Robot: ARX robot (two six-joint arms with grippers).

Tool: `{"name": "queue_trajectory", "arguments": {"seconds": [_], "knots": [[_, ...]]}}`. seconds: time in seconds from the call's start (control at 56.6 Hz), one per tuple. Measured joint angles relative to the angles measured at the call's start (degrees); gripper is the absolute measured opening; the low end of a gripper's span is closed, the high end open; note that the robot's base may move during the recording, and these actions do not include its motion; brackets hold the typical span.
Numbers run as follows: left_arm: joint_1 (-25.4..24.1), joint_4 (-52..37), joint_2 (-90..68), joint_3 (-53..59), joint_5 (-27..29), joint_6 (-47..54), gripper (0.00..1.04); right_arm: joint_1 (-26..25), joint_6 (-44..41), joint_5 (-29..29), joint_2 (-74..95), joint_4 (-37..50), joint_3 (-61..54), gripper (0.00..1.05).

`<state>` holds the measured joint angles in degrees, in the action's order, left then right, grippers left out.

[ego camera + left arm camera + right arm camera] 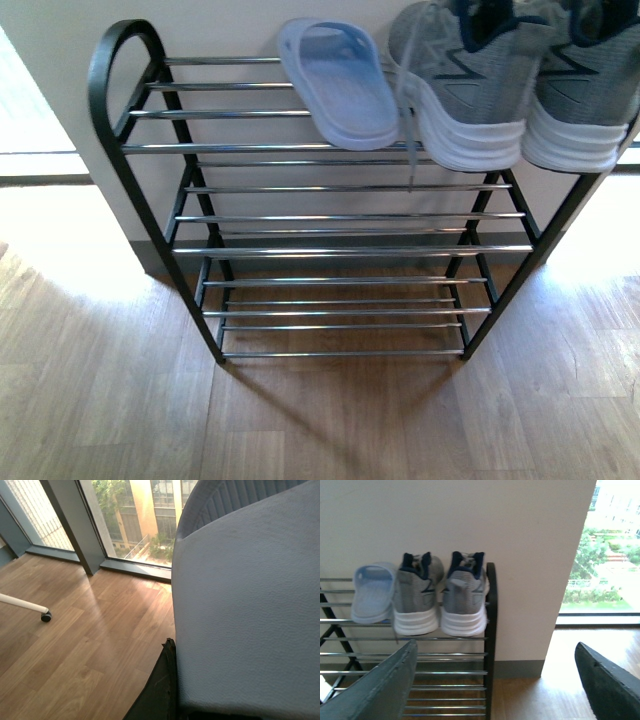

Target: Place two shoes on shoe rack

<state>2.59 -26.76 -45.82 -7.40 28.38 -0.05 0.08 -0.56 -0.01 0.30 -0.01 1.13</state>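
Front view, as I read it from my station: shoe rack point(330, 215), black frame with rounded top corner and chrome rods, standing on the wood floor point(120, 400) against a pale wall point(60, 90).

Top tier, itemised:
- One pale blue slide point(338, 85), lying across the rods at about 12 o'clock in the picture, tilted.
- Two grey sneakers point(470, 80), white soles, navy collars, heels toward me, side by side at 1 to 2 o'clock; the nearer one is just beside the slide, a lace hanging down past the front rod.
- Lower tiers: rods only.

Right wrist view: the same rack point(491, 630), with slide point(372, 592) and sneakers point(442, 592) on its top tier, well apart from my right claw point(500, 685). Its two dark fingers point(380, 685) stand spread wide, nothing between them. A window point(610, 550) sits beside the wall.

Left wrist view: a second pale blue slide point(250, 610) fills most of the picture, right up against the camera, above the wood floor point(75, 645). A dark part of my left claw shows under the slide's edge; that claw is shut. A white leg with a caster point(45, 615) stands near the windows point(135, 520).
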Motion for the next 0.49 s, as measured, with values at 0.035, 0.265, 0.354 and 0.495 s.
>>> {"name": "queue_trajectory", "arguments": {"seconds": [0.035, 0.265, 0.354, 0.495], "knots": [[0.57, 2.64, -0.17, -0.9, 1.9, -0.63, 0.02, 0.02, 0.02, 0.13, 0.0, 0.0, 0.0, 0.96], [2.38, 15.3, -17.29, -17.29, -6.21, -5.62, 0.02, 0.02, 0.11, 0.2, -0.09, -0.07, 0.0, 0.96], [2.86, 15.41, -24.76, -23.78, -9.29, -4.59, 0.02, 0.02, 0.11, 0.17, -0.09, -0.07, 0.0, 0.96], [4.52, 16.2, -41.33, -37.94, -9.38, -0.04, 0.02, 0.02, 0.13, 0.15, -0.07, -0.07, 0.0, 0.96]]}}
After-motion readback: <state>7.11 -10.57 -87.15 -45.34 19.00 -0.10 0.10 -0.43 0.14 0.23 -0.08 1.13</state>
